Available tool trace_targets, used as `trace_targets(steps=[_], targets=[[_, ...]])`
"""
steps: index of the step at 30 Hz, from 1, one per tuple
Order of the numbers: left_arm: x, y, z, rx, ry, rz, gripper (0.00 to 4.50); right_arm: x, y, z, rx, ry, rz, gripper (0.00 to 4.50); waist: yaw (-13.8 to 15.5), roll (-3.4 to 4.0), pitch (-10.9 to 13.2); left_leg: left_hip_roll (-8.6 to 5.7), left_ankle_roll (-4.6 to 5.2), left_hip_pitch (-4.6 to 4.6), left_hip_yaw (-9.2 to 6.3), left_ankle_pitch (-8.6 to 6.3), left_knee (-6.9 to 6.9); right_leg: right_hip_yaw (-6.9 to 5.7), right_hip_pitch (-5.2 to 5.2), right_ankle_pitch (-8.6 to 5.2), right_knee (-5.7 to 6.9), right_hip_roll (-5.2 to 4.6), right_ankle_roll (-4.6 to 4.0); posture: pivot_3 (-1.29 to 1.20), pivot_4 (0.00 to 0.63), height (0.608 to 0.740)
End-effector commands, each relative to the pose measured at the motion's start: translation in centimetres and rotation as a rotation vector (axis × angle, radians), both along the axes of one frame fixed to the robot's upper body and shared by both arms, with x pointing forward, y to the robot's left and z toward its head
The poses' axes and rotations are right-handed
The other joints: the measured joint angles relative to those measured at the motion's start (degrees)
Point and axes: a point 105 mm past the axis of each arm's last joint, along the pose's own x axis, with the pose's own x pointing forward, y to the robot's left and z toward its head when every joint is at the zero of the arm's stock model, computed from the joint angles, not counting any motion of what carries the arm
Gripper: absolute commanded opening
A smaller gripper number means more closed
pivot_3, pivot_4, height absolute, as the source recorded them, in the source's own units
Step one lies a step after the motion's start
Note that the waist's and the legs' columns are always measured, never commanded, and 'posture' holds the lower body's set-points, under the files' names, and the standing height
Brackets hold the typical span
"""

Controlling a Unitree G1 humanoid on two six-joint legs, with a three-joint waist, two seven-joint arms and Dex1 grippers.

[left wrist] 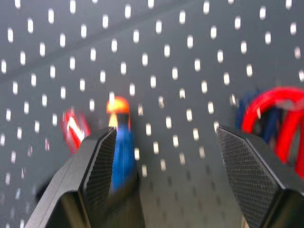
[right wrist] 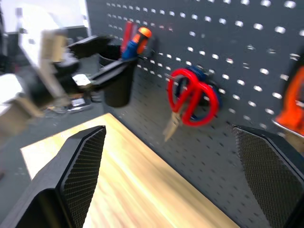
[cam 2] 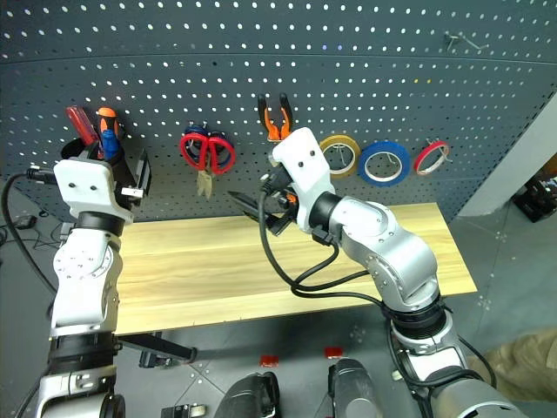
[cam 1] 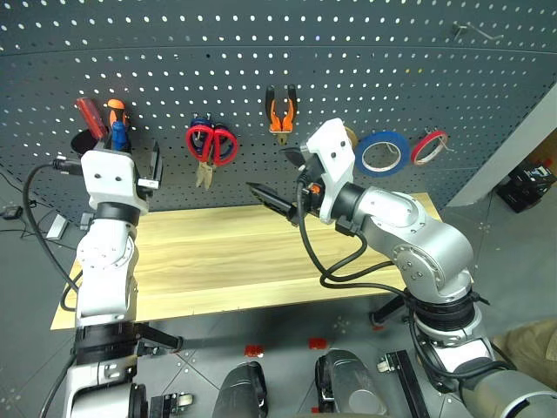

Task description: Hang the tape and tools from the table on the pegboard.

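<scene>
Bare table (cam 1: 218,261), both hands open, pegboard (cam 1: 348,52) loaded

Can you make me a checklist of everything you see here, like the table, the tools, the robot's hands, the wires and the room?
Surface: the table top is bare light wood.
Job's things: on the pegboard hang the red scissors, the pliers and the blue tape. The blue screwdriver stands in a black cup on the board.
Clutter: yellow roll, red roll, red and orange screwdrivers in the cup, blue scissors behind the red ones.
Hands: left hand open near the cup, holding nothing. Right hand open over the table, holding nothing.
Cables: black cables loop from both arms.
Surroundings: grey floor, dark box at the right.
</scene>
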Motion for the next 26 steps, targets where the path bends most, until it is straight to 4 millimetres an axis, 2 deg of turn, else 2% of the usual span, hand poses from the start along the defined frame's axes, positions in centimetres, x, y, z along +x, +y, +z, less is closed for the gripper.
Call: trace_targets(steps=[1, 4, 7, 9, 14, 17, 20, 26], targets=[[-1.1, 1.2, -2.6, -0.149, 0.117, 0.056, 3.54, 1.9, -2.7, -1.3, 0.025, -0.058, -0.155, 4.5, 0.2, 0.0, -1.2, -0.01, 0.0, 0.02, 0.01, 0.0, -0.01, 0.0, 0.03, 0.0, -0.05, 0.0, 0.01, -0.21, 0.048, 0.74], [-1.8, 2.2, -4.5, -0.251, 0.19, 0.136, 3.54, 3.4, -4.5, -3.5, 0.07, -0.029, -0.263, 4.5, 0.7, 0.0, -2.1, -0.01, 0.12, 0.07, -0.02, -0.07, 0.03, -0.01, 0.1, 0.0, -0.02, 0.02, 0.01, -0.19, 0.029, 0.74], [-3.0, 3.5, -5.5, -0.283, 0.209, 0.228, 3.54, 4.7, -6.7, -7.9, 0.066, -0.026, -0.392, 4.5, 1.2, -0.06, -3.4, 0.02, 0.17, 0.08, -0.16, -0.09, 0.1, 0.0, 0.1, 0.09, 0.01, 0.13, -0.01, -0.17, 0.004, 0.74], [-3.5, 3.7, -5.8, -0.291, 0.216, 0.23, 3.54, 5.1, -7.6, -10.5, 0.082, 0.033, -0.413, 4.5, 1.3, -0.06, -4.4, 0.01, 0.15, 0.12, -0.18, -0.09, 0.1, 0.01, 0.16, 0.1, 0.0, 0.15, -0.02, -0.17, 0.0, 0.74], [-4.0, 4.1, -8.1, -0.384, 0.267, 0.24, 3.54, 6.6, -10.1, -15.0, 0.075, 0.128, -0.513, 4.5, 1.4, 0.13, -5.3, 0.0, 0.15, 0.29, -0.2, -0.08, 0.14, 0.04, 0.34, 0.16, -0.04, 0.17, -0.1, -0.14, 0.0, 0.74], [-4.4, 4.3, -9.3, -0.412, 0.285, 0.247, 3.54, 7.2, -11.8, -17.5, 0.035, 0.174, -0.573, 4.5, 1.5, 0.13, -5.5, 0.02, 0.11, 0.8, -0.21, -0.11, 0.11, 0.05, 0.86, 0.15, -0.1, 0.18, -0.11, -0.12, 0.0, 0.74], [-4.7, 4.2, -10.1, -0.429, 0.3, 0.234, 3.54, 7.5, -13.1, -19.1, 0.013, 0.205, -0.617, 4.5, 1.7, 0.17, -5.5, 0.04, -0.14, 0.97, -0.22, -0.26, 0.09, 0.05, 0.99, 0.14, -0.11, 0.18, -0.13, -0.11, 0.0, 0.74], [-5.2, 4.2, -11.4, -0.387, 0.337, 0.255, 3.54, 8.2, -14.5, -19.7, 0.023, 0.225, -0.675, 4.5, 1.8, 0.26, -5.6, 0.04, 0.11, 0.96, -0.19, -0.11, 0.09, 0.11, 0.98, 0.14, -0.09, 0.18, -0.14, -0.1, 0.0, 0.74]])
